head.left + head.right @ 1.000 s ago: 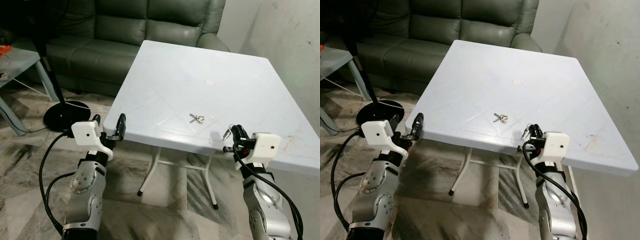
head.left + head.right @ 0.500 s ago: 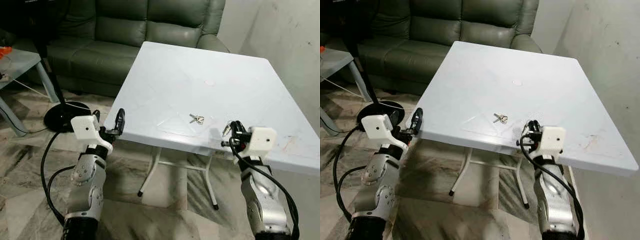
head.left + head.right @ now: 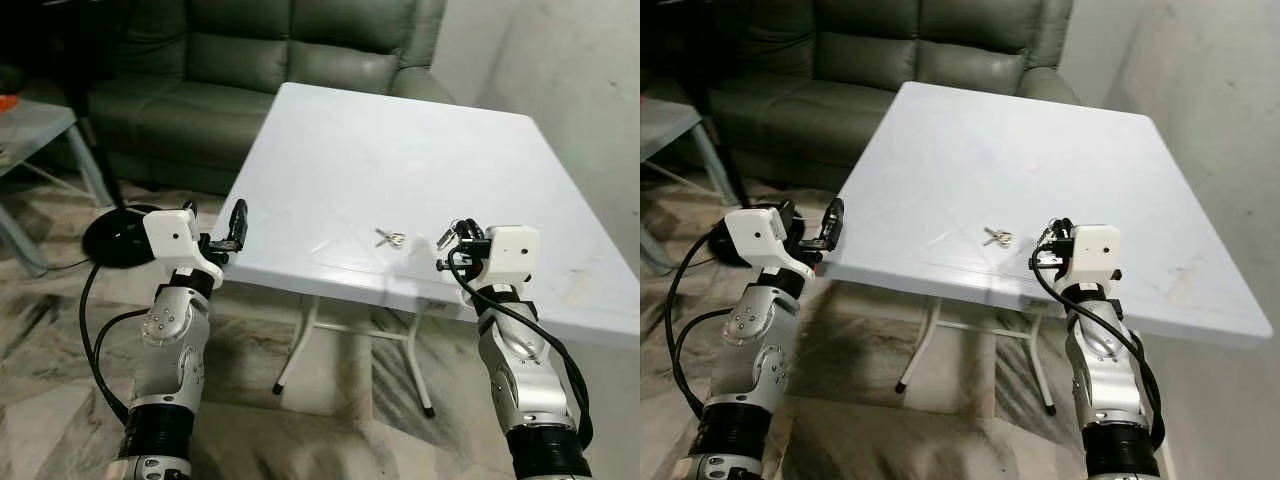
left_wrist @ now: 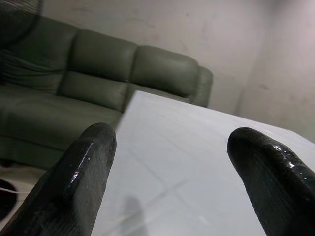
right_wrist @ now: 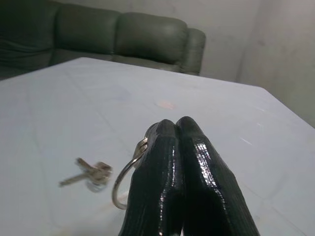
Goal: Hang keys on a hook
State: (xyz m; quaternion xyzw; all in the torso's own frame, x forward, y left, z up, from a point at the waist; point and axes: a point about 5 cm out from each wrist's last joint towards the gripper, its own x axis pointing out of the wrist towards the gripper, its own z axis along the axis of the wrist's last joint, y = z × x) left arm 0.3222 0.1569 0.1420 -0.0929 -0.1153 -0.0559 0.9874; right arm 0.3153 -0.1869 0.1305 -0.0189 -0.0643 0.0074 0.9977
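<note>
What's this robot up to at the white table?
It stands at the near edge of a white table. Its right pincer is shut on a metal key ring, held just above the tabletop. A second bunch of keys lies loose on the table a little to that pincer's left. The left pincer is open and holds nothing, raised by the table's near left corner. A green sofa sits behind the table. I can't see any hook here.
</note>
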